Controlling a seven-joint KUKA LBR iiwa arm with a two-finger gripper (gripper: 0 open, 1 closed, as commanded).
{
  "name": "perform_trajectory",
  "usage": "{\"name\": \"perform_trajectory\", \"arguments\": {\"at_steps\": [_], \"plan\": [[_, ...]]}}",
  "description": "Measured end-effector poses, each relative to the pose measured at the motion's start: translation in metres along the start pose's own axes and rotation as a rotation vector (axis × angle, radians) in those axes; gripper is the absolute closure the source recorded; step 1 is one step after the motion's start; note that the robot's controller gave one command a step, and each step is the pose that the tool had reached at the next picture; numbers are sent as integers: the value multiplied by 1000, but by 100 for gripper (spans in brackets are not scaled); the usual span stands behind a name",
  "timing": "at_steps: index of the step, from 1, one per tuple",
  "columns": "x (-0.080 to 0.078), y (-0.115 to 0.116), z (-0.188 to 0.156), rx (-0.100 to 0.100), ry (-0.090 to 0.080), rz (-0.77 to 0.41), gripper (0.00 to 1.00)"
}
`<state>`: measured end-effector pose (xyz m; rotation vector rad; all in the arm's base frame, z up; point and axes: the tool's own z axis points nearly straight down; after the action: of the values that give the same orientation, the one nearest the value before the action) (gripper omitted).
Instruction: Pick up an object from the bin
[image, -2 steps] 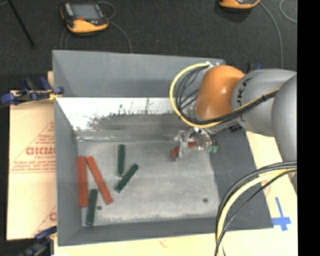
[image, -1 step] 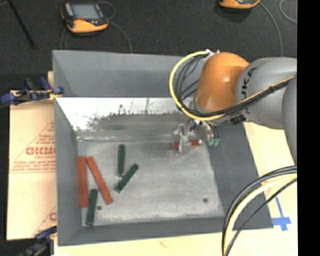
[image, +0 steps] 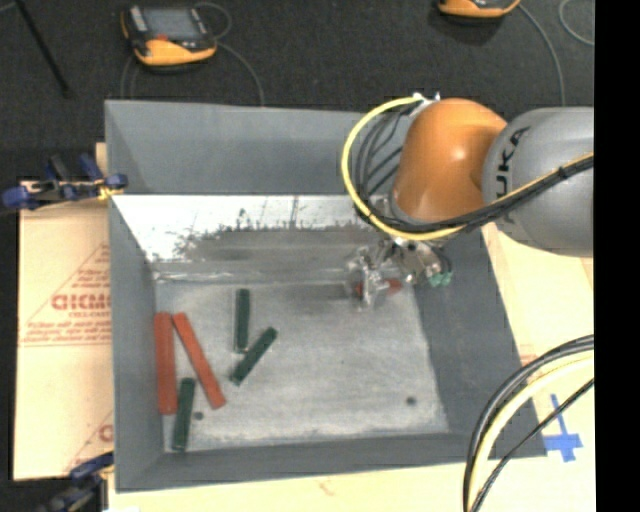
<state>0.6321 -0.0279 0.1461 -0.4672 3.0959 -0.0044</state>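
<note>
My gripper (image: 372, 287) hangs over the back right part of the bin floor, just below the orange wrist cover. An orange-red piece shows at its fingers, partly hidden by them. The nearest other pieces are two dark green sticks to its left: one upright (image: 241, 319) and one slanted (image: 253, 356) just below it.
At the bin's left side lie two orange-red sticks (image: 164, 362) (image: 197, 358) and a third dark green stick (image: 183, 413) near the front left corner. A small dark speck (image: 411, 402) sits on the floor at the front right. The arm comes in from the right.
</note>
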Motion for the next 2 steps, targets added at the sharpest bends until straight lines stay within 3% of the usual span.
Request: {"name": "perform_trajectory", "arguments": {"at_steps": [1, 2], "plan": [[20, -7, -30, -6, 12, -169, 100], [39, -7, -48, -1, -2, 13, 100]]}}
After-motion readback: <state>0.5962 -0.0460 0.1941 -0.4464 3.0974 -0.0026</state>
